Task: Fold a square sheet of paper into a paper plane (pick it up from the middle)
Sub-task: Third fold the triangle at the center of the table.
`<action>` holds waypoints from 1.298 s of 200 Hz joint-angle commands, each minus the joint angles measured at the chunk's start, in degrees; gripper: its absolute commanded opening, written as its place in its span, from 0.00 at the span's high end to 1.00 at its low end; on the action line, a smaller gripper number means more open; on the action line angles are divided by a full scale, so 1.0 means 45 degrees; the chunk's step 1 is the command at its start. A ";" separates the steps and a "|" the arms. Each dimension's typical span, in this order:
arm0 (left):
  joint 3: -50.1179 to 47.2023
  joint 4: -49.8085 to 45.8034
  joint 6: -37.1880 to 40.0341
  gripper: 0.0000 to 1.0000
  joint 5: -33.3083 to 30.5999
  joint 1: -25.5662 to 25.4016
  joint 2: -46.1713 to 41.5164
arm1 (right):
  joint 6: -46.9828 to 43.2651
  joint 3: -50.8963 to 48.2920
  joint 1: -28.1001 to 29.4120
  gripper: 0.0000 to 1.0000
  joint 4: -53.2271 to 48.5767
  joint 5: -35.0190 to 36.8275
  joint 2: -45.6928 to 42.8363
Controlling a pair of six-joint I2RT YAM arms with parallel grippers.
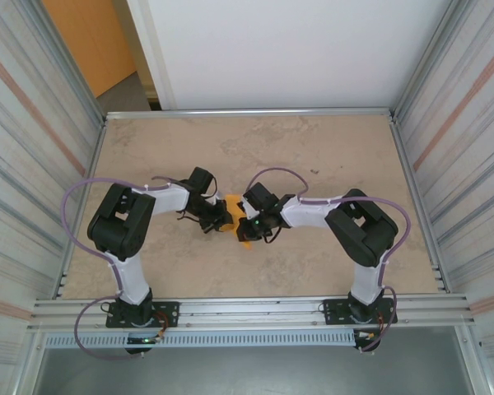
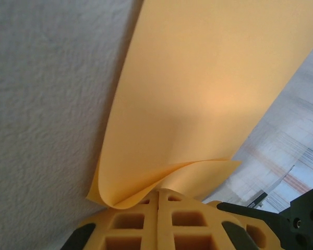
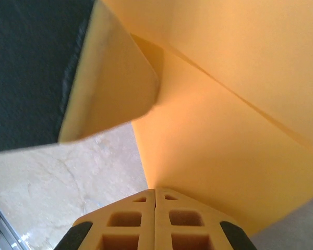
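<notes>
- Top external puts the orange sheet of paper [image 1: 234, 204] near the centre of the table [image 1: 329, 148], apparently lifted, with both grippers on it.
- My left gripper [image 1: 221, 220] sits at the sheet's 9 o'clock and my right gripper [image 1: 252, 225] at its 3 o'clock, equally near.
- Left wrist: the fingers [image 2: 148, 219] are pressed together, pinching a curled edge, and the sheet rises toward 12 o'clock.
- Right wrist: the fingers [image 3: 146, 208] are likewise closed on a folded layer.
- I judge the coming crease depends on that 9-to-3 line between the two grips.
</notes>
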 commanded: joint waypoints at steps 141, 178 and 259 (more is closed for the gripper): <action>-0.0733 -0.0825 0.0077 0.98 -0.1812 0.0207 0.0954 | 0.0279 -0.0552 0.0293 0.96 -0.1181 0.1147 -0.2703; -0.0636 -0.0757 0.0037 0.98 -0.1588 0.0188 0.0929 | 0.0529 0.0171 0.0298 0.98 -0.0433 0.0674 -0.1358; -0.0093 -0.0569 0.0230 0.96 -0.0605 0.0183 0.0056 | 0.0627 -0.0584 0.0349 0.99 -0.0715 0.0480 -0.0349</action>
